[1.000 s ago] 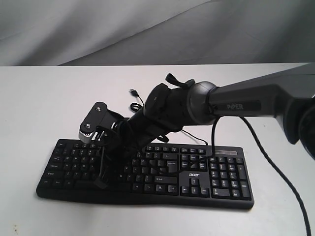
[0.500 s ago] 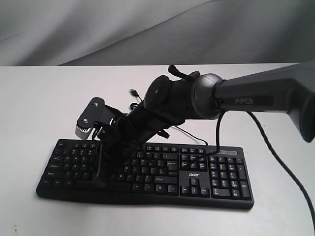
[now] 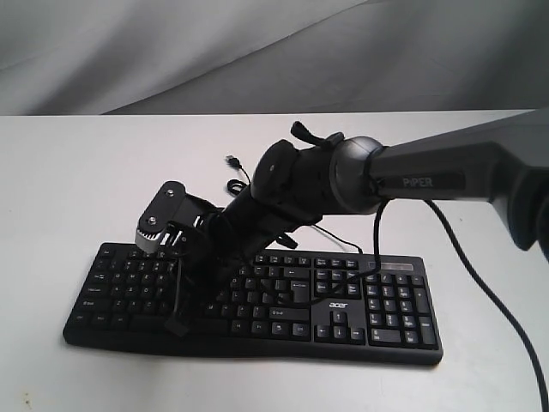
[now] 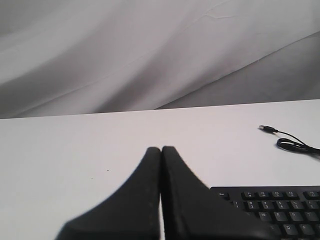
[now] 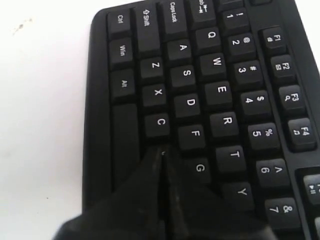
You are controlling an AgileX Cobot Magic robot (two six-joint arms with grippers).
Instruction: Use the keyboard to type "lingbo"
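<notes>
The black acer keyboard [image 3: 388, 314] lies across the white table [image 3: 69, 172]. My right gripper [image 3: 177, 327] reaches across from the right to the keyboard's left half and points steeply down. It is shut with nothing in it. In the right wrist view the right gripper [image 5: 163, 150] has its tips on the key just past C in the bottom letter row, beside F and G of the keyboard [image 5: 220, 95]. My left gripper [image 4: 161, 149] is shut and empty over bare table, with a corner of the keyboard [image 4: 280, 210] beside it. The exterior view does not show it.
The keyboard's thin black USB cable [image 3: 233, 165] lies coiled on the table behind the keyboard; the cable [image 4: 289, 143] also shows in the left wrist view. The right arm's own cable [image 3: 480, 283] hangs over the keys left of the number pad. A grey cloth backdrop [image 3: 257, 51] stands behind the table.
The right gripper rose slightly half a second ago and has come back down onto the lower letter row, its tip a little nearer the keyboard's front edge.
</notes>
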